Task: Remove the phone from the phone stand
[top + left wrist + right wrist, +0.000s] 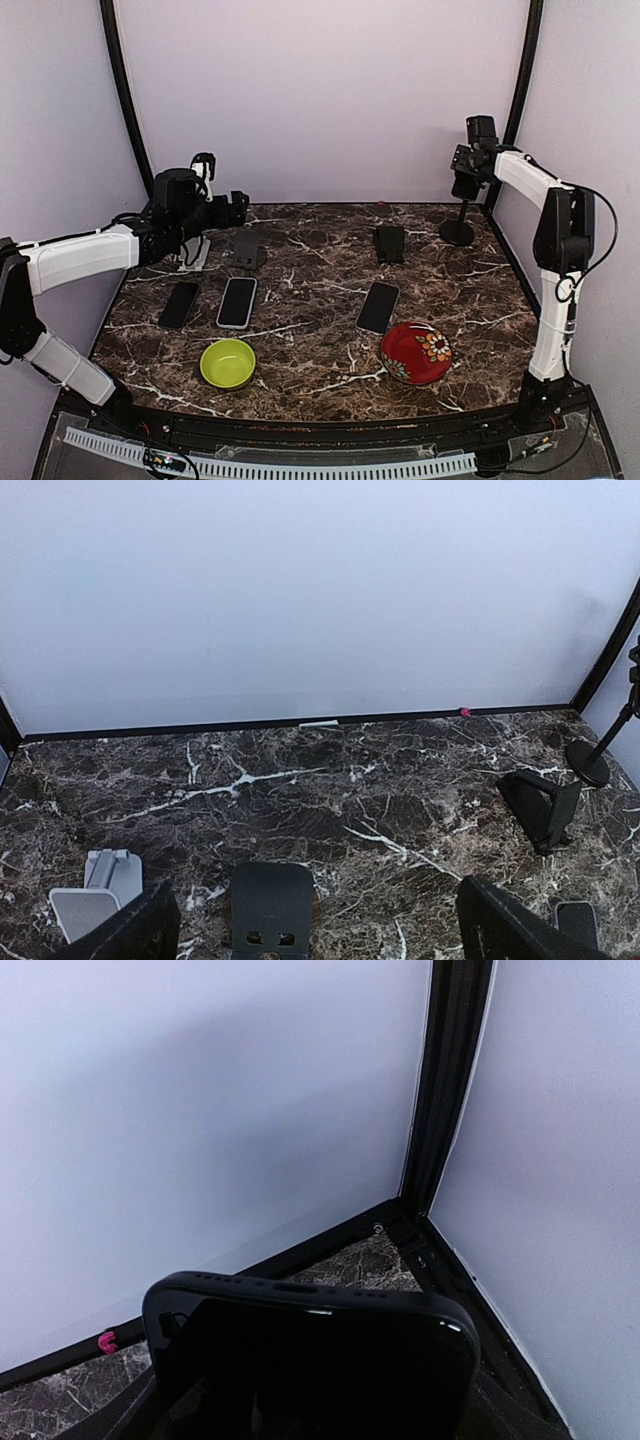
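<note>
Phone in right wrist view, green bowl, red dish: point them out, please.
phone [310,1360], right wrist view, glossy middle.
green bowl [228,366], top external view, inside.
red dish [407,349], top external view, red inside.

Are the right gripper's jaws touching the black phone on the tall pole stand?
Cannot tell. The right wrist view shows the black phone close, but the jaws of the right gripper and any contact are hidden.

There's a broad stretch of bare table [315,270] between the left dark stand [247,250] and the right dark stand [390,243]. Nearer the front, low things break it up: left phone [180,304], middle phone [237,301], right phone [378,306], green bowl [228,362] and red bowl [416,353]. The back right corner is tight, crowded by the pole stand [457,233], the black frame post [521,80] and the walls.
</note>
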`<state>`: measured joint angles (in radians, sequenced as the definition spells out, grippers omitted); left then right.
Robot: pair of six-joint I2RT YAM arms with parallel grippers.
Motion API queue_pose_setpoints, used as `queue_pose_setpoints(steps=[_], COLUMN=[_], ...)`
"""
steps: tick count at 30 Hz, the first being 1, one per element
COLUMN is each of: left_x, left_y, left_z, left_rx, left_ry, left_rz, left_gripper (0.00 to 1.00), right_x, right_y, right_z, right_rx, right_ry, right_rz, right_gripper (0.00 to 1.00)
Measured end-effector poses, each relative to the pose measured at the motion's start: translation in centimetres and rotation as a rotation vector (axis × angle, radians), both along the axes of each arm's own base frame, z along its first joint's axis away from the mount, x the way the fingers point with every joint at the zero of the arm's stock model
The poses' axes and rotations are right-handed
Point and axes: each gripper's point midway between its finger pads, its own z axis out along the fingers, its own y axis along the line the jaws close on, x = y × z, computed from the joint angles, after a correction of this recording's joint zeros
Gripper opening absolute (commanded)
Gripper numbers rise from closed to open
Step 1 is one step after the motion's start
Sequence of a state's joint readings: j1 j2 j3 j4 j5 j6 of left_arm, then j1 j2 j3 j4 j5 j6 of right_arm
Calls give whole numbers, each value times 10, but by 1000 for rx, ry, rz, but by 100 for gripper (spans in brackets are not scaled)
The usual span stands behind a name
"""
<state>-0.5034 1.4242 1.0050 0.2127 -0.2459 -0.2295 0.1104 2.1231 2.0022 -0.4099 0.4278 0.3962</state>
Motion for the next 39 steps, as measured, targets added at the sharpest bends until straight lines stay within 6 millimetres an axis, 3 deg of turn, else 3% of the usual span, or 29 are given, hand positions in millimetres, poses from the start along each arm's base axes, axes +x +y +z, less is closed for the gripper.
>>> queue_pose_setpoints(steps=[18, 28, 33, 39], left_x=[0, -3, -6, -9], left_y=[0, 2, 3, 5], left_z=[2, 5, 13, 22], left_rx=[-3, -7, -16, -31], left_ry=[-6, -13, -29, -45], left_rz=[0, 0, 0, 1], left_gripper=[99, 99, 99, 99], right_x=[-10, -27, -44, -76], right_y=[11, 30, 56, 111], right_z=[11, 52, 80, 115], right_rx=[26, 40, 35, 32], right_ry=[7, -43, -69, -100], right_rz=[74, 143, 214, 350], right_gripper=[64, 64, 64, 61])
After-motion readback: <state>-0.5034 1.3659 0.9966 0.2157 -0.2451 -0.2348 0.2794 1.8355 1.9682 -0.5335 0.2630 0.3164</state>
